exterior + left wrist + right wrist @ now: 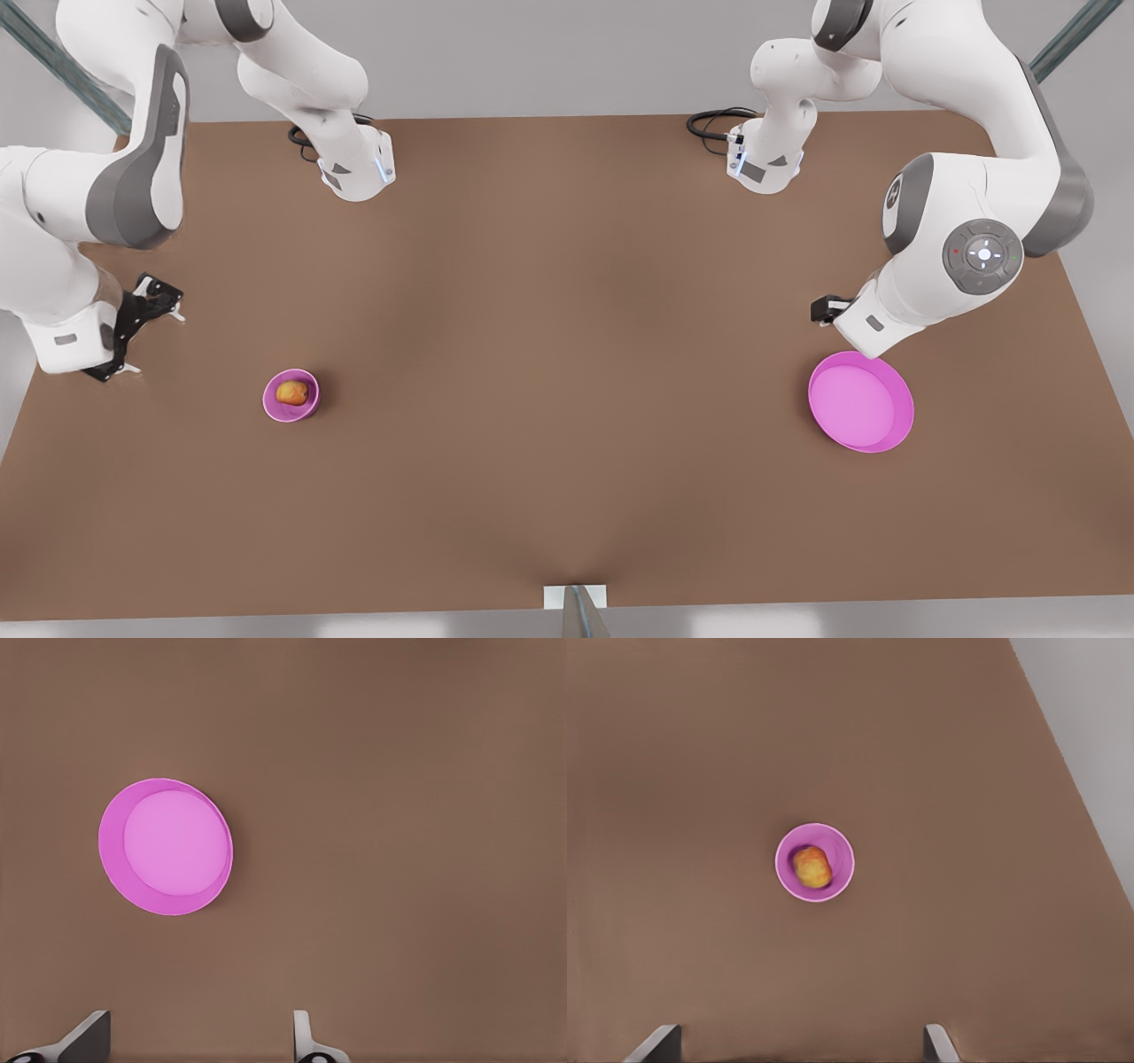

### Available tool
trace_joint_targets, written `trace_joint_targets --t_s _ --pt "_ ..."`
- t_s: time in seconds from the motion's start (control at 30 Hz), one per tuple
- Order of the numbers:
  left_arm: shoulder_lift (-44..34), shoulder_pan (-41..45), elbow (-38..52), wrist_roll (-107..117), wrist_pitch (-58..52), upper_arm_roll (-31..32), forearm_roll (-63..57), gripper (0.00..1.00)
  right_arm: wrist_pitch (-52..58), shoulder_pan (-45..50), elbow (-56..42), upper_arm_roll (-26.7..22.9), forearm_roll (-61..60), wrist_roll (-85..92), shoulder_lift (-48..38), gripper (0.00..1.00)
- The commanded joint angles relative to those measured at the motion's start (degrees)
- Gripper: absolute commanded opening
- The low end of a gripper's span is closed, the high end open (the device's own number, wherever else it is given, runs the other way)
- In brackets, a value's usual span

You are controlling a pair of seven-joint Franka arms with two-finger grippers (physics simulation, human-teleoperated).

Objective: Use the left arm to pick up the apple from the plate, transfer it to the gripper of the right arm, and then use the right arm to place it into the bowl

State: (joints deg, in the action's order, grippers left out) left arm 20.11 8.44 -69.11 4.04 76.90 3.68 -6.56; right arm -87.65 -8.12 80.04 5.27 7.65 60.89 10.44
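The apple [292, 392] sits inside the small bowl [306, 409], lower left in the front view; the magenta plate [890, 434] is bare; the right gripper [142, 332] and left gripper [199, 1041] hang open, empty, and should retreat upward.

flat brown matt counter [567, 354] | wide shallow magenta plastic-looking plate [895, 434], smooth satin | small deep magenta bowl [269, 400], same finish | reddish-orange apple [291, 392], dull skin
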Motion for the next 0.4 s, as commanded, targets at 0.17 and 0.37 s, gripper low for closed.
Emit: trace_joint_targets --t_s 0.17,0.37 --pt "-0.07 0.00 0.03 0.53 0.01 0.01 -0.03 1.00 9.34 1.35 4.33 -1.49 -3.52 -68.36 -5.87 1.00" --pt "-0.07 0.00 0.03 0.53 -0.08 0.01 -0.03 1.00 8.46 2.06 5.12 -2.11 -3.52 -68.28 -6.13 1.00"
